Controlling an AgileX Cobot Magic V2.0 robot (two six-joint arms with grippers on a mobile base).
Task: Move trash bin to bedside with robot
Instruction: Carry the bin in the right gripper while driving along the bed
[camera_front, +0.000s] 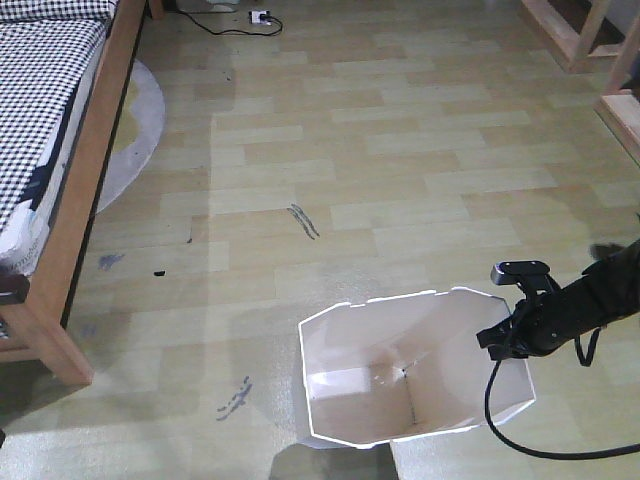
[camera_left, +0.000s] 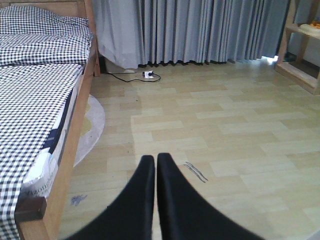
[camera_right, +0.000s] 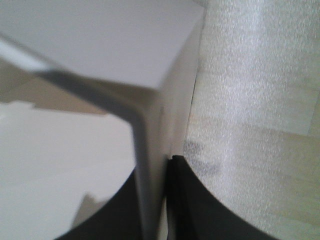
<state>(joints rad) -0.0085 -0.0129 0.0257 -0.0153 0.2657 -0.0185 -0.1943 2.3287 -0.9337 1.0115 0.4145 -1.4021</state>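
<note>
Open floor (camera_front: 400, 170): wide bare planks between bed and bin, passable through the middle of the room.
Left: bed (camera_front: 75, 220) frame walls off that whole side; a rug (camera_front: 135, 130) edge shows from beneath it.
Near: bin (camera_front: 340, 395) is held by the right gripper, well apart from the bed.
Far: power strip (camera_front: 260, 17) and cord (camera_front: 225, 30) lie on the floor.
Right: wooden frames (camera_front: 570, 40) block the far corner.
</note>
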